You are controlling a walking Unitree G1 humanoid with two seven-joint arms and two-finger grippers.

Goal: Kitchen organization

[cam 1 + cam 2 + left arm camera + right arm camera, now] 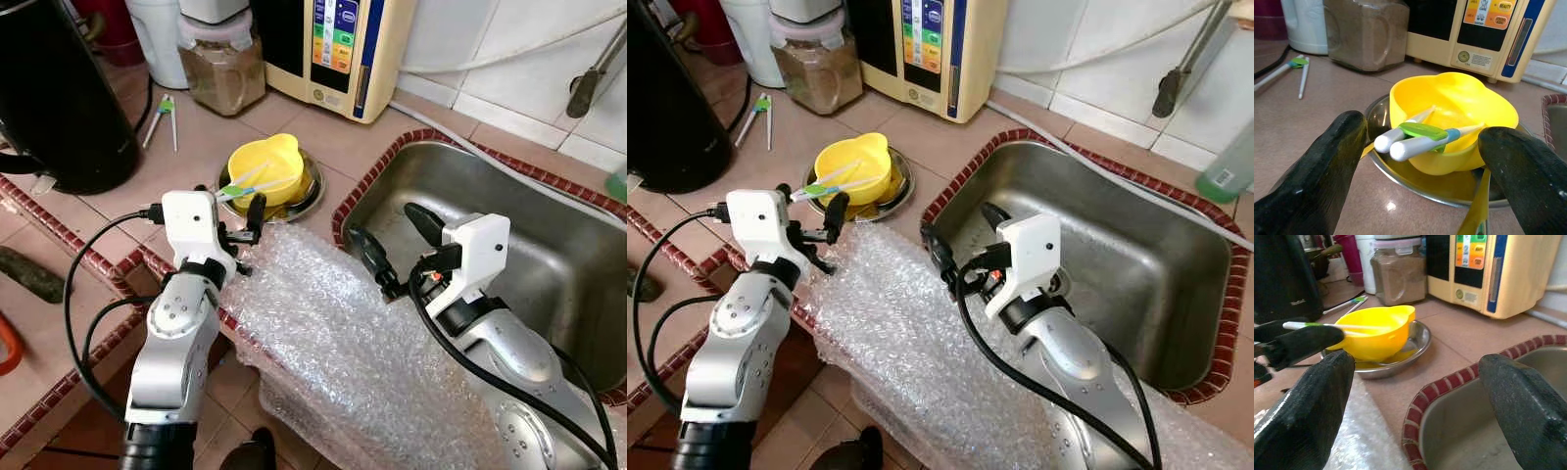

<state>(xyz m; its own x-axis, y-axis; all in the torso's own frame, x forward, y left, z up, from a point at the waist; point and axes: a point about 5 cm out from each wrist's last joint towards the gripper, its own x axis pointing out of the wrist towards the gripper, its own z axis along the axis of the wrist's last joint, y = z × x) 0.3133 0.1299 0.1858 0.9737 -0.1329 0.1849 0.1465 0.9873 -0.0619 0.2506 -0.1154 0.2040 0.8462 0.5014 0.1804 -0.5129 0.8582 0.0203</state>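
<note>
Black kettle (54, 93): stood at the far left of the tiled counter (294, 132).
Loose chopsticks (162, 116): 2 white sticks with a green joiner lay on the counter between the kettle and the jar.
Jar (222, 64): clear, holding brown powder, stood at the back beside the cream appliance (333, 49).
Left gripper (238, 211): fingers spread with the handle ends of the green-clipped utensils between them, hovered just in front of the steel dish, above the near edge of the counter.
Yellow bowl (1449, 117): sat in the shallow steel dish (1378, 159), left of the sink; 2 white-handled utensils (1415, 139) with a green clip leaned over its rim.
Bubble wrap (343, 343): draped over the counter's front edge, between the 2 arms.
Right gripper (397, 245): fingers wide apart and empty, over the sink's left rim.
Sink (549, 245): stainless, edged in red tile, at the right.
</note>
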